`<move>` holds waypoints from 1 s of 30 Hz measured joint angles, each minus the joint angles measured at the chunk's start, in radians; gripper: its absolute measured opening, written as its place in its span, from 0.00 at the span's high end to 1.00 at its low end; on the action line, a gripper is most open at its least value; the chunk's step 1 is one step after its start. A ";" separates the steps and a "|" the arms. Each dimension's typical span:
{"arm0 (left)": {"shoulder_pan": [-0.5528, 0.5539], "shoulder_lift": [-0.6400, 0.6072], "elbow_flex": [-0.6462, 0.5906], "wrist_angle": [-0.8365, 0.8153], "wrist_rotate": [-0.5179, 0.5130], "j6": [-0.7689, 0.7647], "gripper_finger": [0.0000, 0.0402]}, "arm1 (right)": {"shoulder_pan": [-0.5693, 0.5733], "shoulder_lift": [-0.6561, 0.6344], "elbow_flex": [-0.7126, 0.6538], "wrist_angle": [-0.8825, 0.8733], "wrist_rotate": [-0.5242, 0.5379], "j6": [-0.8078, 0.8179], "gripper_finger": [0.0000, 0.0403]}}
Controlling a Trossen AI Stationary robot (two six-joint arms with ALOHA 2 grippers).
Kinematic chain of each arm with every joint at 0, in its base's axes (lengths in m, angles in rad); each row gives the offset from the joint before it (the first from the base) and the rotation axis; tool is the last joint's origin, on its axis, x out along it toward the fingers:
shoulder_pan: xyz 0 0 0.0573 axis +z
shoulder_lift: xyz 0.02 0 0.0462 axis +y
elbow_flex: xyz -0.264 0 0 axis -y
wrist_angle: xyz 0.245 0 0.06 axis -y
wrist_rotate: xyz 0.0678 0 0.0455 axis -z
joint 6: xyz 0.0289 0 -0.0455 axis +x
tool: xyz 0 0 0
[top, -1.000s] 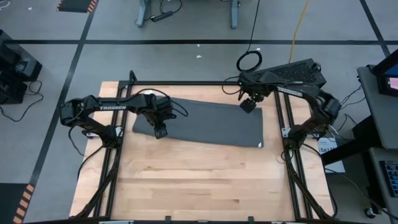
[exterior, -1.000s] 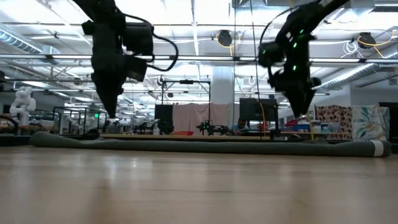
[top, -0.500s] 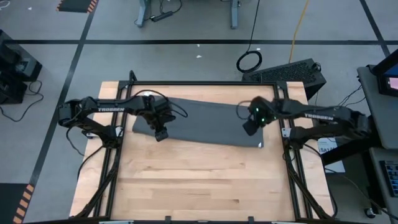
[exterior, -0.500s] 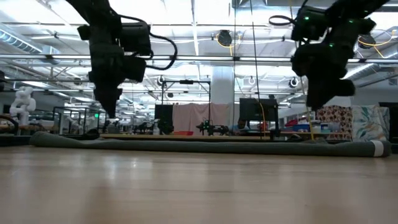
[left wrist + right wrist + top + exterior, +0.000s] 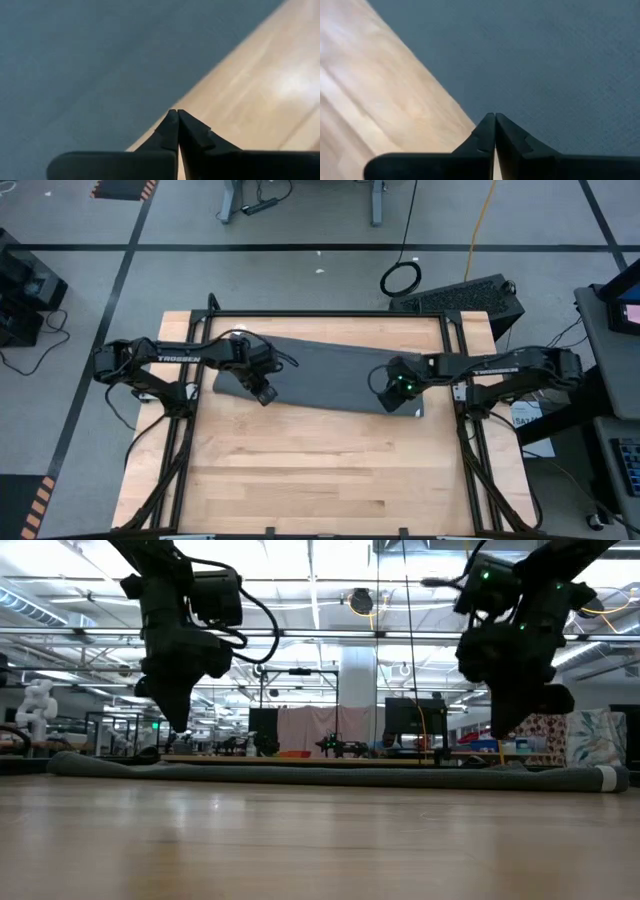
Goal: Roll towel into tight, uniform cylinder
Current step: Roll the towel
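The towel is laid out flat and unrolled on the far half of the table, a long dark grey rectangle set slightly askew, with its small white tag seen at the near right corner. Up close the cloth is shown as a soft, matte, finely napped weave, no pattern on it. From table height it's seen as just a thin low strip, a bit plumper at the ends.

The table top is made of pale wood planks with a smooth, faintly glossy finish, and it's framed by black metal rails.

The left gripper is parked over the towel's near left edge, fingers pressed tight together into a single point right at the line where cloth meets wood. Nothing is seen pinched between them. The right gripper is placed above the near right part of the towel, close to the tag, and its fingers are likewise squeezed together with nothing caught
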 joint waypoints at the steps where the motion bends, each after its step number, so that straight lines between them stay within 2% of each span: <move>1: -0.005 0.000 0.000 0.000 -0.022 -0.014 0.98 | 0.000 0.016 0.000 0.003 0.000 0.006 0.99; 7: -0.018 0.056 -0.010 0.032 -0.174 -0.003 0.99 | 0.008 0.111 0.000 -0.023 0.003 0.056 1.00; 12: 0.002 0.144 -0.075 0.201 -0.190 0.111 0.99 | 0.049 0.184 0.000 -0.038 0.015 0.140 1.00; 14: 0.019 0.193 -0.077 0.220 -0.193 0.138 0.99 | 0.080 0.208 0.000 -0.032 0.002 0.179 1.00; 20: 0.065 0.265 -0.073 0.318 -0.229 0.243 0.99 | 0.219 0.251 0.002 -0.008 -0.059 0.321 1.00; 26: 0.118 0.274 -0.069 0.471 -0.342 0.400 0.99 | 0.371 0.255 0.002 0.132 -0.086 0.542 1.00; 30: 0.144 0.280 -0.057 0.560 -0.282 0.491 0.99 | 0.449 0.255 0.002 0.274 -0.071 0.709 1.00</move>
